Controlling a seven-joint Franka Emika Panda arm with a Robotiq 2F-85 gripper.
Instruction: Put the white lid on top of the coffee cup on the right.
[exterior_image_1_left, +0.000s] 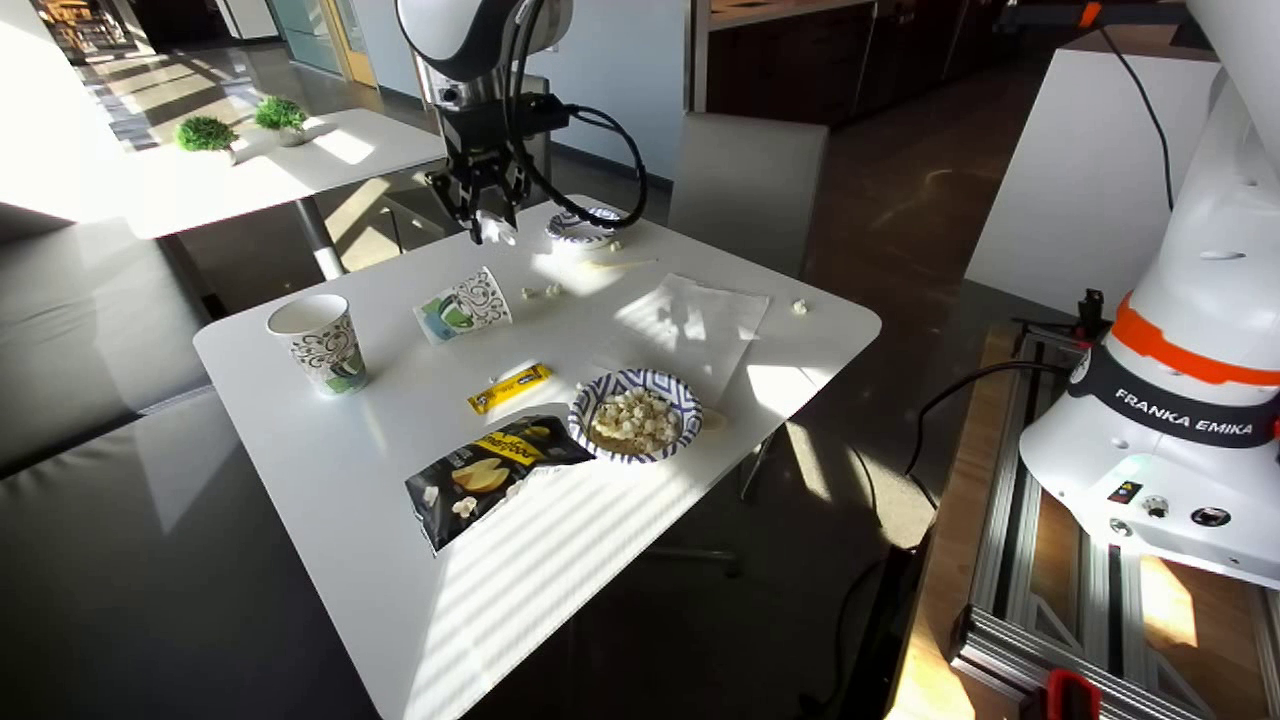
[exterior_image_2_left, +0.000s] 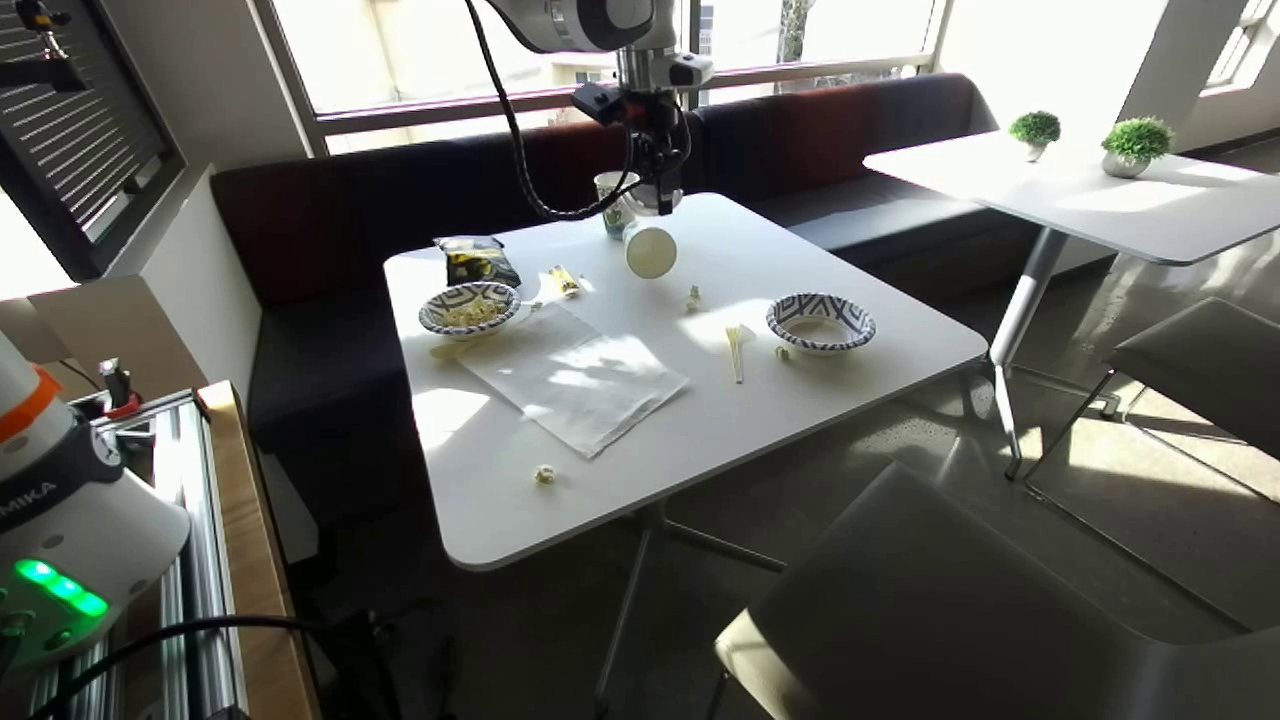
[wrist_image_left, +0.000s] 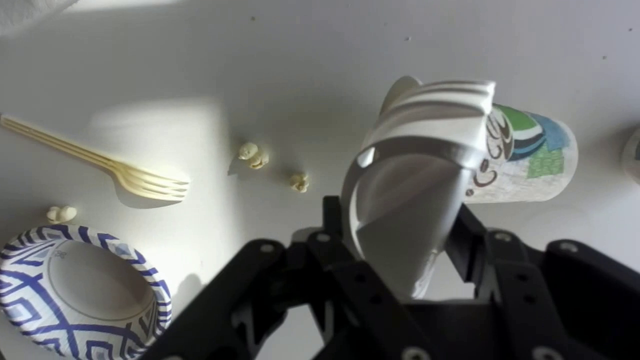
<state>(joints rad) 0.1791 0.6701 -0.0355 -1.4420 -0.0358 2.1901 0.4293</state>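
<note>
My gripper (wrist_image_left: 397, 230) holds the white lid (wrist_image_left: 410, 200), with a finger at each side of it. The lid is tilted and held above the table; it also shows in both exterior views (exterior_image_1_left: 496, 230) (exterior_image_2_left: 655, 200) under the gripper (exterior_image_1_left: 492, 212). One coffee cup (exterior_image_1_left: 467, 308) lies on its side, and the lid partly covers it in the wrist view (wrist_image_left: 530, 155). In an exterior view its open mouth (exterior_image_2_left: 650, 252) faces the camera. The near-identical cup (exterior_image_1_left: 325, 350) stands upright near the table's edge, partly hidden by the tipped cup and the gripper in an exterior view (exterior_image_2_left: 612, 215).
A patterned bowl (exterior_image_2_left: 820, 347) and a fork (wrist_image_left: 140, 180) lie near the gripper's side of the table. A popcorn bowl (exterior_image_1_left: 690, 405), a black snack bag (exterior_image_1_left: 480, 490), a yellow packet (exterior_image_1_left: 510, 388), a napkin (exterior_image_1_left: 700, 315) and loose popcorn (wrist_image_left: 254, 155) are also on the table.
</note>
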